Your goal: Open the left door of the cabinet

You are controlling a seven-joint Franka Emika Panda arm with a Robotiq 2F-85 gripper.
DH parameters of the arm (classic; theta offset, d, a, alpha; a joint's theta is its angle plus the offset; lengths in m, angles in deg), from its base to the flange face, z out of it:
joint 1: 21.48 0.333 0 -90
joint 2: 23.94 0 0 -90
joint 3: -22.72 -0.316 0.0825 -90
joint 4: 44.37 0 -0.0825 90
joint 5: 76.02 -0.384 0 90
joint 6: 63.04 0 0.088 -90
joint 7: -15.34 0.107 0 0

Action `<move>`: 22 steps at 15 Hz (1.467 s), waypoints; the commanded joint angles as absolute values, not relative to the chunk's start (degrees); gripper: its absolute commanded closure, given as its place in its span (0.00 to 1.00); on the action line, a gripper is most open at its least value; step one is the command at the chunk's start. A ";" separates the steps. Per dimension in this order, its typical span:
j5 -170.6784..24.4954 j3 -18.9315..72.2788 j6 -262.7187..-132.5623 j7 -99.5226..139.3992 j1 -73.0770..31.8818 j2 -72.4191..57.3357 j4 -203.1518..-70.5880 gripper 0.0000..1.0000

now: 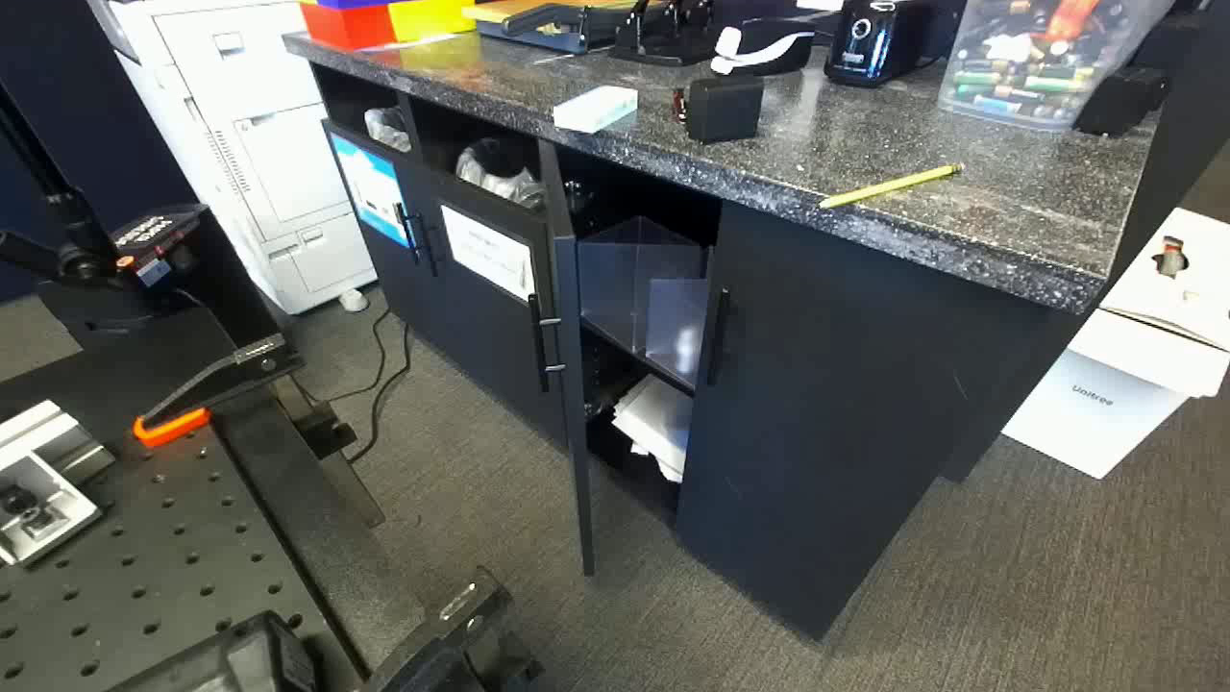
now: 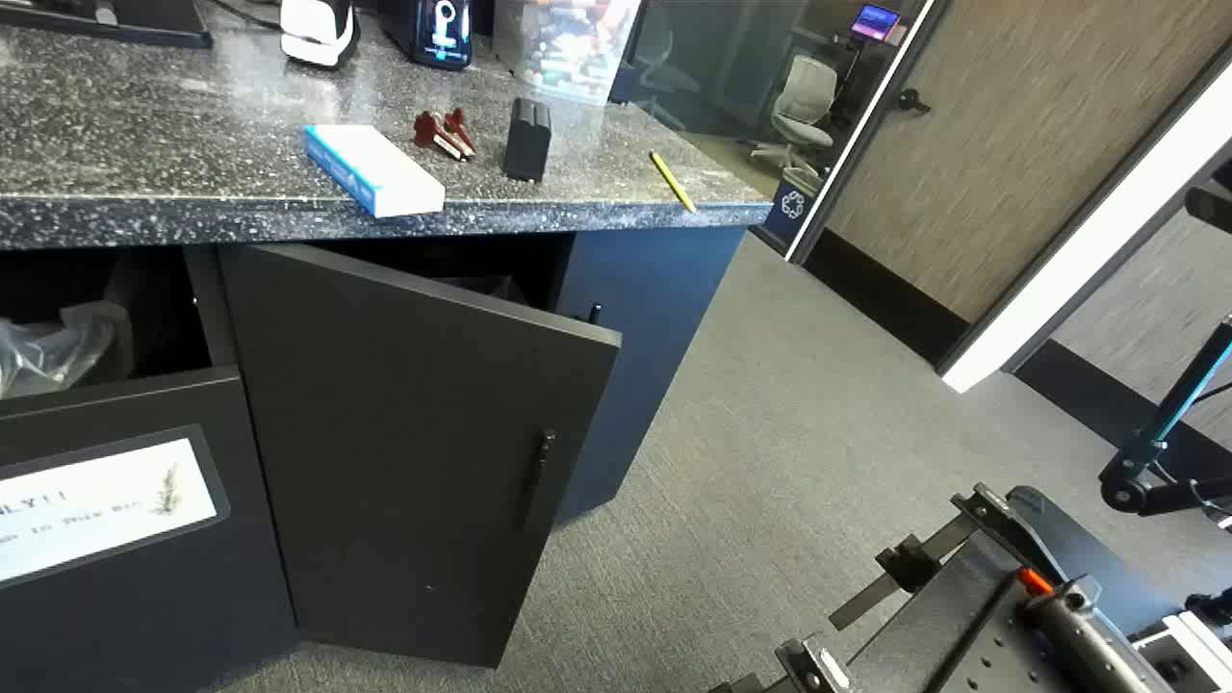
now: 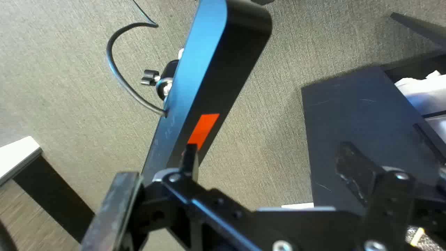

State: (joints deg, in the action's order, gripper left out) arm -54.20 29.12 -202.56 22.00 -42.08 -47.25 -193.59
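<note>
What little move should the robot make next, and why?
I'd probably bring the open tool toward the free edge of the left door, to swing it wider: the door stands only partly open, and the tool, holding nothing, looks clear of it.

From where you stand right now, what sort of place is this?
Probably an office: an exterior view shows a pale desk chair and a recycling bin, and in both exterior views a yellow pencil lies on the cabinet.
</note>
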 commanded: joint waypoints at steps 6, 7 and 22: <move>-55.06 23.58 -198.32 26.67 -36.82 -43.17 -187.99 0.00; -55.03 22.10 -198.16 28.00 -35.50 -41.32 -186.57 0.00; -55.25 27.54 -220.58 29.88 -20.08 8.56 -161.68 0.00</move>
